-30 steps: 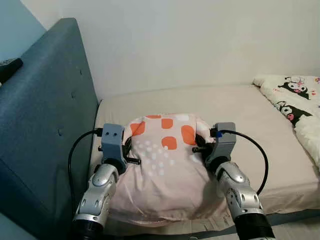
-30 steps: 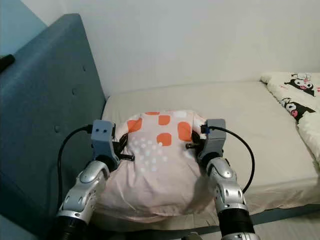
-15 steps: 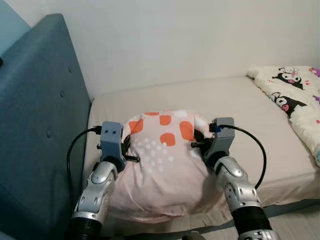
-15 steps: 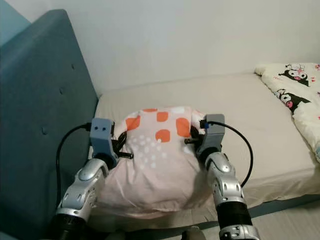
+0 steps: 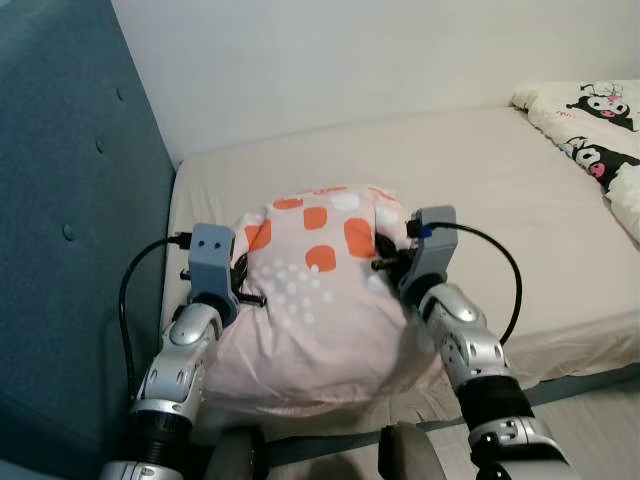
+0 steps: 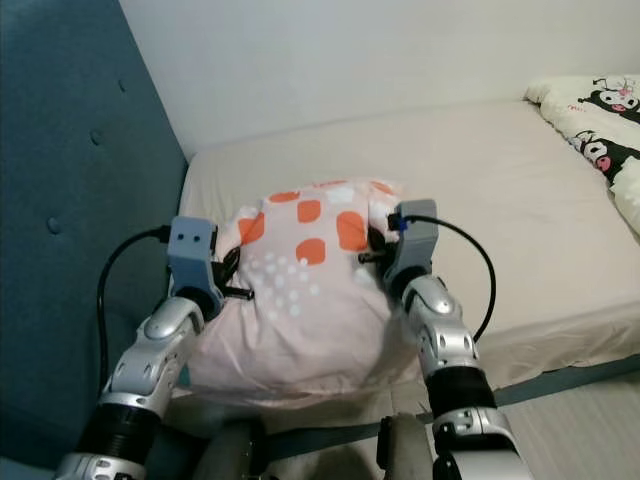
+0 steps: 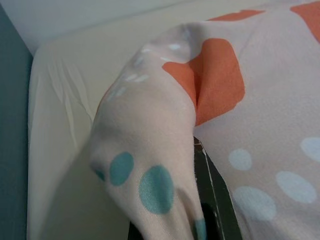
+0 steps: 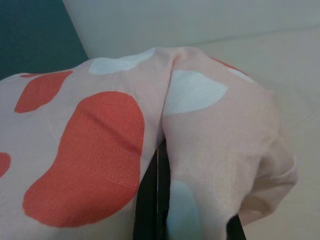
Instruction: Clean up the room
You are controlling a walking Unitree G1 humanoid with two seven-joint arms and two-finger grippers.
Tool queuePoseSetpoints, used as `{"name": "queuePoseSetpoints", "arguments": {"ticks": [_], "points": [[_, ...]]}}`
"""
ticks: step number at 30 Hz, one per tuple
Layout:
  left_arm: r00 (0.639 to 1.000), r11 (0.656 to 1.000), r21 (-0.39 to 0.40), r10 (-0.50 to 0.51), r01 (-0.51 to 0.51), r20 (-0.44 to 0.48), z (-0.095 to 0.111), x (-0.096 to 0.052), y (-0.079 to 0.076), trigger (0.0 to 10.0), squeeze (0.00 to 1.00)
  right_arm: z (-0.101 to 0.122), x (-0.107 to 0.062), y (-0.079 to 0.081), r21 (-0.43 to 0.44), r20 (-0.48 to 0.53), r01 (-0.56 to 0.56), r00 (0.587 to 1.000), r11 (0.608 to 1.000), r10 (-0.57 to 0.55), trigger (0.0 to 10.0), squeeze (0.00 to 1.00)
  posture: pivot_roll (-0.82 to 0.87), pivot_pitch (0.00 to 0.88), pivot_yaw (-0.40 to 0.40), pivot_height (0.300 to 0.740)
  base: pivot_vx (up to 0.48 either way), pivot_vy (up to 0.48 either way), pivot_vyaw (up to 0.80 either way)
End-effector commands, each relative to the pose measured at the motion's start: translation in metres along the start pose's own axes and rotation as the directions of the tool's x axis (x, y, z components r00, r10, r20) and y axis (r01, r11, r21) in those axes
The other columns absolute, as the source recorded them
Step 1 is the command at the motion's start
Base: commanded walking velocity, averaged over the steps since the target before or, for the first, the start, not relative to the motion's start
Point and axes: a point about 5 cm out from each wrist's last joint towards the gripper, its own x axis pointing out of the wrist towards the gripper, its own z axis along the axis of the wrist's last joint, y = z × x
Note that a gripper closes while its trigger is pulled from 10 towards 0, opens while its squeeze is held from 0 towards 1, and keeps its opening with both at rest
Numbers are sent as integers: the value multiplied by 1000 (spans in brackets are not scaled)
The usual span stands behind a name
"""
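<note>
Matt pink printed cloth pillow (image 5: 315, 290), matt beige sheet (image 5: 500, 180), teal tufted fabric headboard (image 5: 70, 210).

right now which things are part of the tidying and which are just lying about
In the job:
- pillow, gripped on both sides
- left gripper
- right gripper
- bed, where the pillow sits

Just lying about:
- cartoon blanket at the far end
- blue headboard

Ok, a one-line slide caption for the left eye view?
Left tool and right tool hold a pink pillow over the bed.
</note>
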Motion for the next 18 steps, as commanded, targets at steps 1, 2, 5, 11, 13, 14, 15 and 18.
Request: {"name": "queuePoseSetpoints", "arguments": {"ticks": [1, 2, 5, 11, 13, 14, 15, 18], "points": [[1000, 1000, 21, 23, -23, 1, 2, 0, 9, 10000, 0, 6, 1, -1, -15, 34, 0, 999, 1000, 1, 10000, 0, 67, 268, 29, 611, 0, 0, 0], [1000, 999, 28, 25, -25, 1, 3, 1, 10, 10000, 0, 8, 2, -2, -15, 37, -1, 999, 1000, 1, 10000, 0, 67, 269, 29, 611, 0, 0, 0], [1000, 999, 35, 30, -30, 1, 6, 3, 15, 10000, 0, 10, 5, -1, -13, 45, -8, 999, 1000, 9, 10000, 0, 66, 274, 28, 607, 0, 0, 0], [1000, 999, 46, 25, -25, -8, 5, 2, 19, 10000, 0, 10, 9, 1, -12, 49, -17, 999, 1000, 18, 10000, 0, 68, 272, 25, 583, 0, 0, 0], [1000, 999, 46, 25, -25, -8, 5, 2, 19, 10000, 0, 10, 9, 1, -12, 49, -17, 999, 1000, 18, 10000, 0, 68, 272, 25, 583, 0, 0, 0], [1000, 998, 52, 22, -21, -12, 4, 1, 20, 10000, 0, 11, 10, 1, -12, 51, -17, 999, 1000, 17, 10000, 0, 71, 273, 25, 578, 0, 0, 0], [1000, 998, 54, 20, -19, -16, 3, 1, 21, 10000, 0, 10, 10, 1, -12, 51, -16, 999, 1000, 17, 10000, 0, 71, 270, 26, 578, 0, 0, 0], [1000, 998, 60, 14, -12, -22, 3, 1, 22, 10000, 0, 10, 11, 0, -12, 50, -14, 999, 1000, 15, 10000, 0, 71, 268, 26, 578, 0, 0, 0]]}}
